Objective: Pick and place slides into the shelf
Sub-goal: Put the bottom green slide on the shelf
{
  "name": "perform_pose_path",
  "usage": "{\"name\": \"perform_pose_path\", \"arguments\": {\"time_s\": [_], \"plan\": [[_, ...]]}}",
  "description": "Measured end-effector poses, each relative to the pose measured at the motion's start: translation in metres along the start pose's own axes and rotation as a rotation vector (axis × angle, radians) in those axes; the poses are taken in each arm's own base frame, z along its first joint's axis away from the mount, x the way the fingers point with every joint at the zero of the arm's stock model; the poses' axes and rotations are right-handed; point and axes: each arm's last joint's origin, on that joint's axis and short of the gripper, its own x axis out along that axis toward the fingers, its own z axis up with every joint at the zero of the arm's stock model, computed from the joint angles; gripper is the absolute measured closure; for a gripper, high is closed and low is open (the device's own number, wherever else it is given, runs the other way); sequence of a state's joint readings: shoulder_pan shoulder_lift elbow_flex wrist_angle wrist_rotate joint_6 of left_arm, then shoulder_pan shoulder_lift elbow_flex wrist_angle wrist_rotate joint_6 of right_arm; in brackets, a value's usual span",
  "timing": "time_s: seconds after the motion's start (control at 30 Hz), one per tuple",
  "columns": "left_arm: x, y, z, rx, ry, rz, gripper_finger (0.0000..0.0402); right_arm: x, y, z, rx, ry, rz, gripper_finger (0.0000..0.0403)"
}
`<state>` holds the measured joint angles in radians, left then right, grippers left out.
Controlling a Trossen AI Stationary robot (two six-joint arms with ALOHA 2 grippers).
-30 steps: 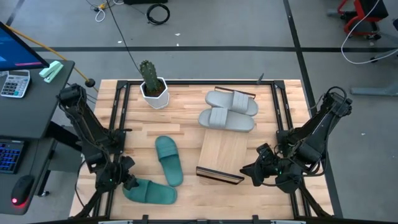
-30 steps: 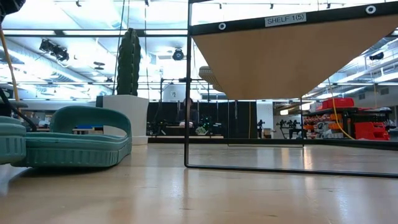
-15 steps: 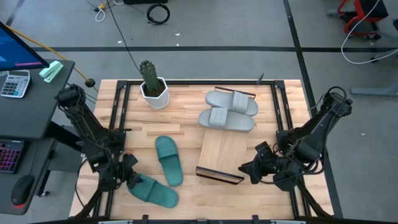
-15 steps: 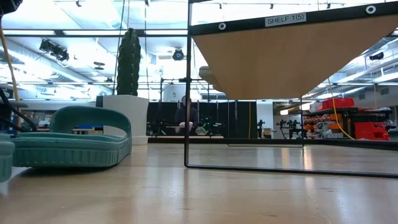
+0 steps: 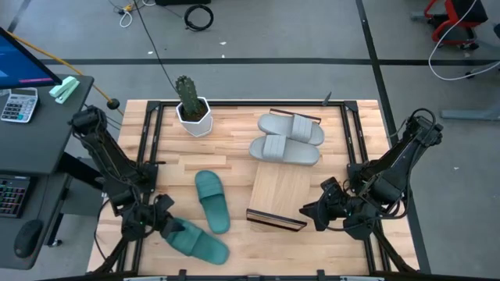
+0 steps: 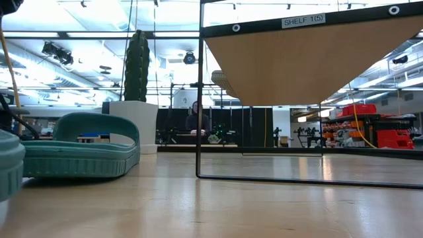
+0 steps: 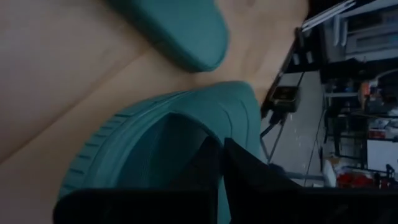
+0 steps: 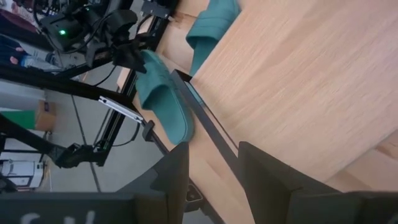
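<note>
From my remote station, the left gripper [image 5: 162, 226] sits at the table's 7 o'clock corner. Over the last second its fingers have gone from half open to clenched, and they now grasp the toe end of the nearer teal green soft slide sandal [image 5: 197, 243]. In the left wrist view the two dark fingers [image 7: 214, 165] meet at the edge of the teal strap. That sandal has also swung since a second ago: it lay nearly parallel to the front edge and is now angled, its heel pointing toward 4 o'clock. My judgement: the grasp is made, and the lift toward the rack comes next.

The second teal green slide sandal [image 5: 212, 200] lies untouched just toward 1 o'clock from the held one. The low rectangular shelf with light wooden plank top and thin dark frame [image 5: 281, 195] stands right of centre. The two light grey slide sandals [image 5: 287, 138] lie side by side at its 12 o'clock end; whether they rest on the plank or on the slatted wooden tabletop [image 5: 234, 148] I cannot tell.

The right gripper [image 5: 314, 212] waits at 5 o'clock beside the shelf's front corner, fingers parted and holding nothing, unchanged over the interval
</note>
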<state>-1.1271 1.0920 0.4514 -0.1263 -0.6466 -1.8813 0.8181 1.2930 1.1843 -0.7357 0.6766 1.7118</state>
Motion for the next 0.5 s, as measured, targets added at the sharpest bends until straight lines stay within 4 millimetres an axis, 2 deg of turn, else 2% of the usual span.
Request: {"name": "perform_pose_path", "arguments": {"time_s": [0.17, 0.5], "plan": [[0.0, -0.021, 0.006, 0.04, -0.033, -0.038, 0.0391, 0.0, 0.0, 0.0, -0.006, -0.003, 0.0, 0.0257], [-0.008, -0.078, 0.026, 0.187, -0.112, -0.11, 0.0391, -0.004, -0.001, -0.004, -0.047, 0.016, 0.01, 0.0257]]}}
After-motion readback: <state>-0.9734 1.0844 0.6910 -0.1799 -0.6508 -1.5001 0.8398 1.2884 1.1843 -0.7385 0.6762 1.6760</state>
